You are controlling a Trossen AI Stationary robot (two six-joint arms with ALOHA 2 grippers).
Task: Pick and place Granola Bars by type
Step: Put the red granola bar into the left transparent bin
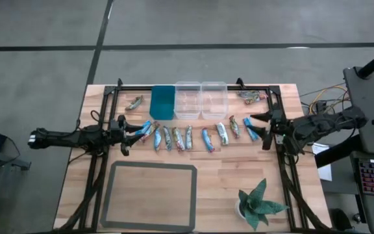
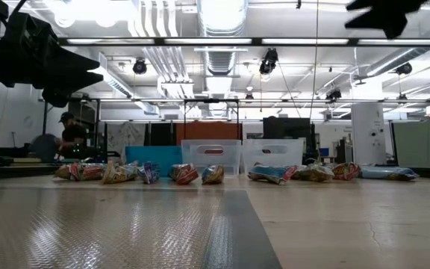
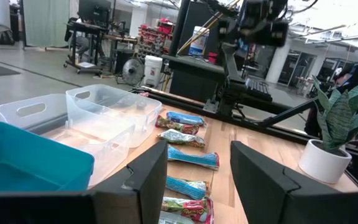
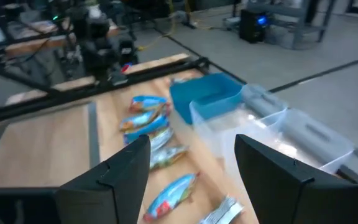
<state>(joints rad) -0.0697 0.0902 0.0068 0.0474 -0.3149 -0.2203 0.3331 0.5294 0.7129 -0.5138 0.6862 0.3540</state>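
Row of granola bars across mid-table, teal bin and two clear bins behind, left gripper open-jawed at row's left end, right gripper open-jawed at right end, both empty.

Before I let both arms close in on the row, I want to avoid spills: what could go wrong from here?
The granola bars lie close together in one row, so open fingers might nudge a neighbour or catch two bars.

The left gripper and right gripper hover open at opposite ends of the row; working inward, the arms could crowd each other.

The teal bin and two clear bins stand directly behind the row; a low carry could knock them.
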